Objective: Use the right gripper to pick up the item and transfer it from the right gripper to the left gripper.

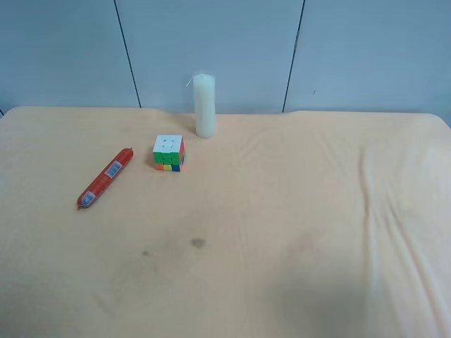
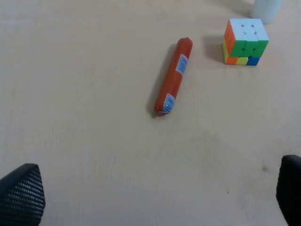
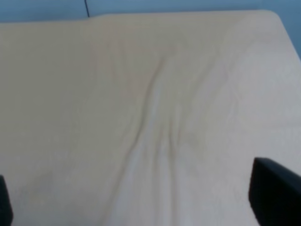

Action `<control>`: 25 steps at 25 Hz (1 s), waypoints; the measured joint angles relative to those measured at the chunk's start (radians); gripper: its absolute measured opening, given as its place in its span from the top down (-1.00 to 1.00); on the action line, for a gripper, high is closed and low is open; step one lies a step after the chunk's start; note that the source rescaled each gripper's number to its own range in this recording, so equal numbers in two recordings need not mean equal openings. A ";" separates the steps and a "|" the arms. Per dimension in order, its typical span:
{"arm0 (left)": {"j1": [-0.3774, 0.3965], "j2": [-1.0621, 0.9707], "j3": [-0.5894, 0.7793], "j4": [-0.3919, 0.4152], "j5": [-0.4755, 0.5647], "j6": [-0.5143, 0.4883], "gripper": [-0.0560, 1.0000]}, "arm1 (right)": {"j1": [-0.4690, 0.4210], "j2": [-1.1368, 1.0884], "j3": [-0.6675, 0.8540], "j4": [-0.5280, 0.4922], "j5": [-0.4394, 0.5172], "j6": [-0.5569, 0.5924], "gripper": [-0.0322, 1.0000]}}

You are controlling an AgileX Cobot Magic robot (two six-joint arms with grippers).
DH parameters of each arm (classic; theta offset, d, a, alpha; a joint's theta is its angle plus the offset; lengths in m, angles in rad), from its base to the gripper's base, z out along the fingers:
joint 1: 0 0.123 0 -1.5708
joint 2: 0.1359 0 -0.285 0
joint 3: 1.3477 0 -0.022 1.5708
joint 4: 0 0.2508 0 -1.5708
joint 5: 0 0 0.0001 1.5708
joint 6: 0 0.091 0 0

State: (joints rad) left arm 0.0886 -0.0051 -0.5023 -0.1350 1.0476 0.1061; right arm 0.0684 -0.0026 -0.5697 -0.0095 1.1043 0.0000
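Overhead view of a counter covered with a pale peach cloth, set before a grey-blue panelled wall. The item, a slim red stick with a small blue-and-white label and crimped ends, lies flat and free on the cloth toward this view's left side, set on a diagonal. Near one of its ends, but apart from it, sits a multicoloured puzzle cube with its white face upward. Beyond the cube, close to the counter's far edge, a white pillar candle stands upright. Neither arm appears in the overhead view. In the left wrist view the left gripper hangs above bare cloth with its jaws spread wide, only the two dark tips showing at opposite corners of the picture and nothing between them; the item lies ahead of them, well apart, with the cube off to one side of it and a sliver of the candle's base at the picture's edge. In the right wrist view the right gripper likewise has its jaws wide apart and empty, over a creased stretch of cloth that carries no object; the counter's far edge and the wall show beyond.
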 joint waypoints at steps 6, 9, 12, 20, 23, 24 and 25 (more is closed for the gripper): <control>0.000 0.000 0.000 0.000 0.000 0.000 -1.00 | 0.000 0.000 0.000 0.000 0.000 0.000 -0.97; 0.000 0.000 0.000 0.000 0.000 0.000 -1.00 | 0.000 0.000 0.000 0.000 0.000 0.000 -0.97; 0.000 0.000 0.000 0.000 0.000 0.000 -1.00 | 0.000 0.000 0.000 0.000 0.000 0.000 -0.97; 0.000 0.000 0.000 0.000 0.000 0.000 -1.00 | 0.000 0.000 0.000 0.000 0.000 0.000 -0.97; 0.000 0.000 0.000 0.000 0.000 0.000 -1.00 | 0.000 0.000 0.000 0.000 0.000 0.000 -0.97; 0.000 0.000 0.000 0.000 0.000 0.000 -1.00 | 0.000 0.000 0.000 0.000 0.000 0.000 -0.97; 0.000 0.000 0.000 0.000 0.000 0.000 -1.00 | 0.000 0.000 0.000 0.000 0.000 0.000 -0.97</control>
State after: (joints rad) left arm 0.0886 -0.0051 -0.5023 -0.1350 1.0476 0.1061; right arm 0.0684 -0.0026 -0.5697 -0.0095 1.1043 0.0000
